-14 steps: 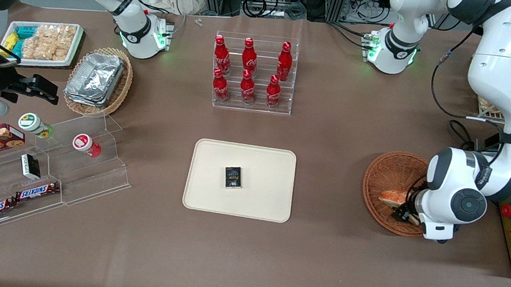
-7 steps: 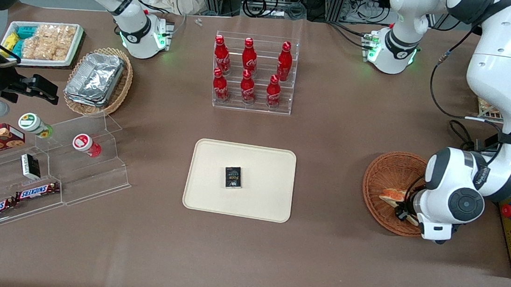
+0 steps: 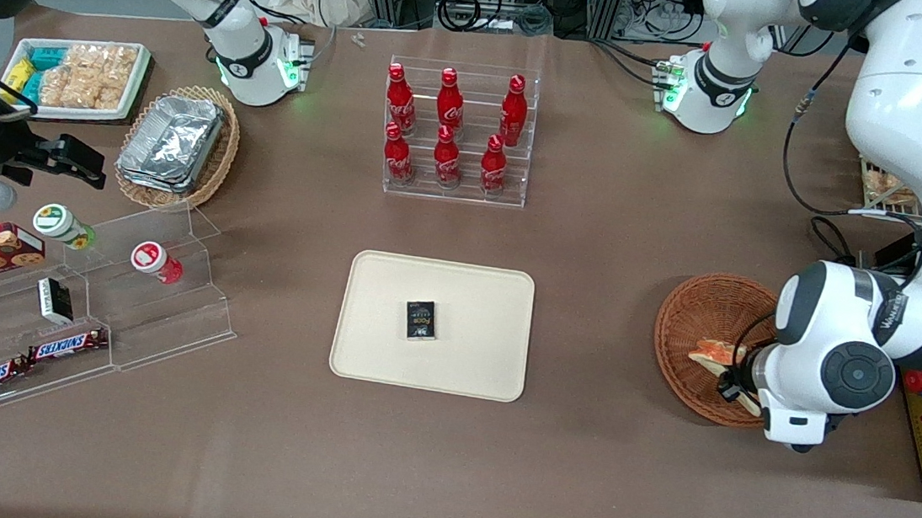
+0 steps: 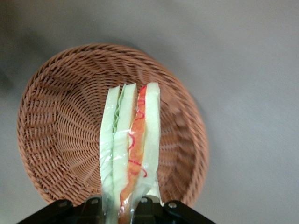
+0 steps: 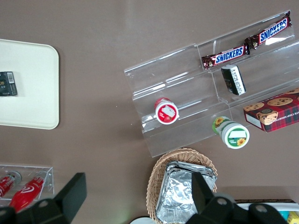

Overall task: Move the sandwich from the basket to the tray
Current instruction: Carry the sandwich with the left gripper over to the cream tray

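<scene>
The sandwich (image 4: pixel 130 149) is a wrapped wedge with white bread, green and orange-red filling, held upright in my gripper (image 4: pixel 122 207), whose fingers are shut on its lower end. It hangs above the round reddish-brown basket (image 4: pixel 51 116). In the front view the sandwich (image 3: pixel 713 351) shows over the basket (image 3: pixel 697 316) at the working arm's end of the table, with my gripper (image 3: pixel 732 385) beside it under the white wrist. The cream tray (image 3: pixel 466 293) lies mid-table with a small dark box (image 3: pixel 419 320) on it.
A clear rack of red bottles (image 3: pixel 458 132) stands farther from the front camera than the tray. A tan oval basket of foil trays (image 3: pixel 176 145), a white snack tray (image 3: pixel 77 76) and clear shelves with snacks (image 3: pixel 83 316) lie toward the parked arm's end.
My arm's wrist has shifted slightly away from the tray, and the sandwich has risen a little above the basket floor, still held in the gripper.
</scene>
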